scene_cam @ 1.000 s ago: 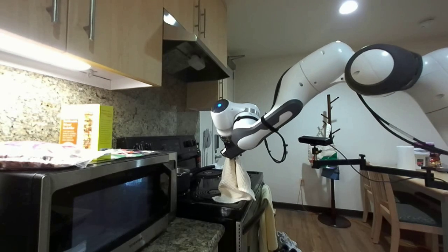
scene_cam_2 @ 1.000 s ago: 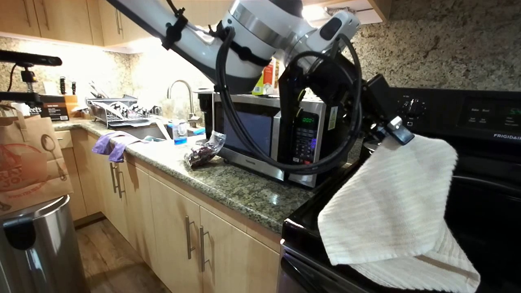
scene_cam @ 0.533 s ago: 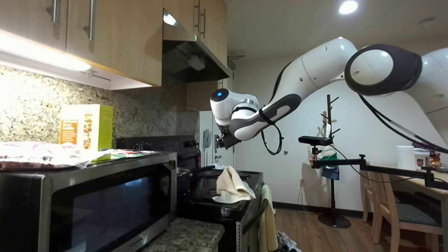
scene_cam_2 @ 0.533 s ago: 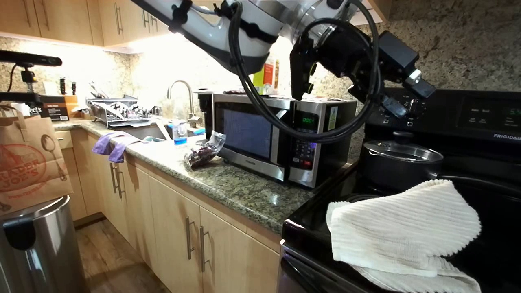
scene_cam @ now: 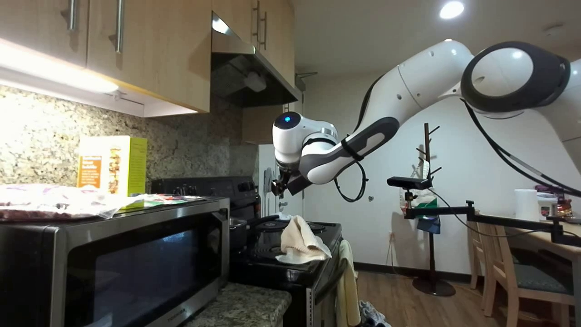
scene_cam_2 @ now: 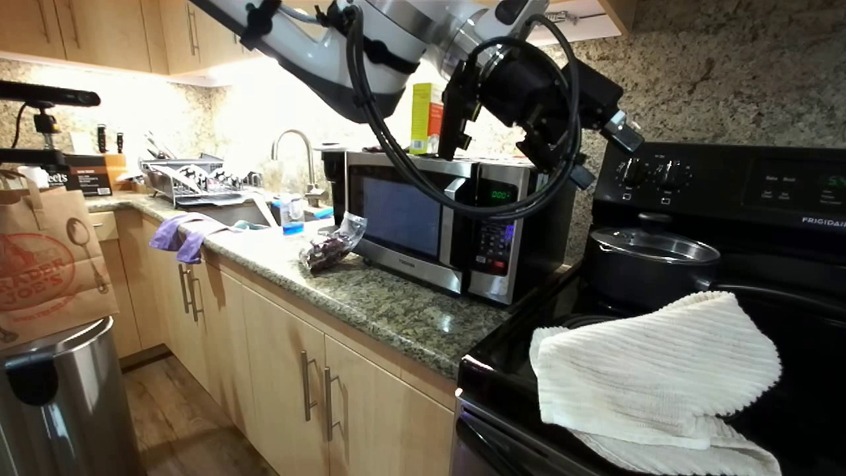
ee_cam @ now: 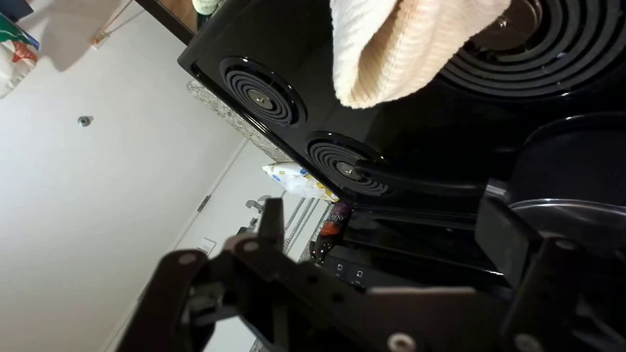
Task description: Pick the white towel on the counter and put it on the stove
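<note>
The gripper (scene_cam_2: 603,157) stands spread: in the wrist view we read its two fingers (ee_cam: 271,222) as wide apart. It hangs in the air above the stove (scene_cam_2: 502,363), tilted, and clear of the white towel (scene_cam_2: 654,370). In both exterior views we find the towel lying on the stove in loose folds; its upper part stands up in a soft peak. In the wrist view one fold gapes, and the fabric hides part of a coil burner (ee_cam: 552,44); we cannot tell how far the two touch.

Behind the towel, in an exterior view, we record a black pot (scene_cam_2: 651,274) on the stove, glass lid (scene_cam_2: 651,248) on. Its handle (ee_cam: 415,178) overlaps a further burner (ee_cam: 337,159) in the wrist view.

Also noted: a microwave (scene_cam_2: 403,208) on the counter (scene_cam_2: 410,324) just beside the stove, with a yellow-green box (scene_cam_2: 421,119) upright on top, and a yellowish cloth (scene_cam: 347,281) hanging at the stove's front. Overhead, in an exterior view, we log a range hood (scene_cam: 247,68).
</note>
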You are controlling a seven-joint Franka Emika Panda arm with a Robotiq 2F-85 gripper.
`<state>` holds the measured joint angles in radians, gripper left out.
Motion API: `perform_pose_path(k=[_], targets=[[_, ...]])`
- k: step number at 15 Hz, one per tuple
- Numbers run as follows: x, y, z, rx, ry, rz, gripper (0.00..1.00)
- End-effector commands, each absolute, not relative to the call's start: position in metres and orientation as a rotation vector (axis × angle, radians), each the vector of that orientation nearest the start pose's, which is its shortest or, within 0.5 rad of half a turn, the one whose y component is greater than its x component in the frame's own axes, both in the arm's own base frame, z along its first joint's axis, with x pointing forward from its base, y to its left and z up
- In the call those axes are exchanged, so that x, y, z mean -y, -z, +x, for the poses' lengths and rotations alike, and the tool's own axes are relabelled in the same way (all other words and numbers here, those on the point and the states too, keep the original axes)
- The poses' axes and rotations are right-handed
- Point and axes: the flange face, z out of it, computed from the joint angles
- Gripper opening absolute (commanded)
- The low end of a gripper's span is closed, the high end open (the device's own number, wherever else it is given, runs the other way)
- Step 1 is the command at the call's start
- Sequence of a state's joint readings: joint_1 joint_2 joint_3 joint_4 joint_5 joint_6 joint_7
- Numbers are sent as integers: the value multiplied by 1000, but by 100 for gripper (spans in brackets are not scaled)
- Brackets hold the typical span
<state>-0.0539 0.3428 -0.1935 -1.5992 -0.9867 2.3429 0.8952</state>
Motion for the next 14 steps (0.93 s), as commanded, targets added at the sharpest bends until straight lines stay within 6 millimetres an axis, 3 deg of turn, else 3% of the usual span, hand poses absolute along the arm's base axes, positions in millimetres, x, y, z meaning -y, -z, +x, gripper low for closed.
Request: perform_pose_path(k=[1, 8, 12, 14], targets=[[166, -489, 675, 609, -772, 2221, 100], [125, -406, 630, 676, -432, 2628, 100], [70, -360, 602, 650, -236, 2820, 100], [35, -348, 588, 611, -135, 2915, 100]])
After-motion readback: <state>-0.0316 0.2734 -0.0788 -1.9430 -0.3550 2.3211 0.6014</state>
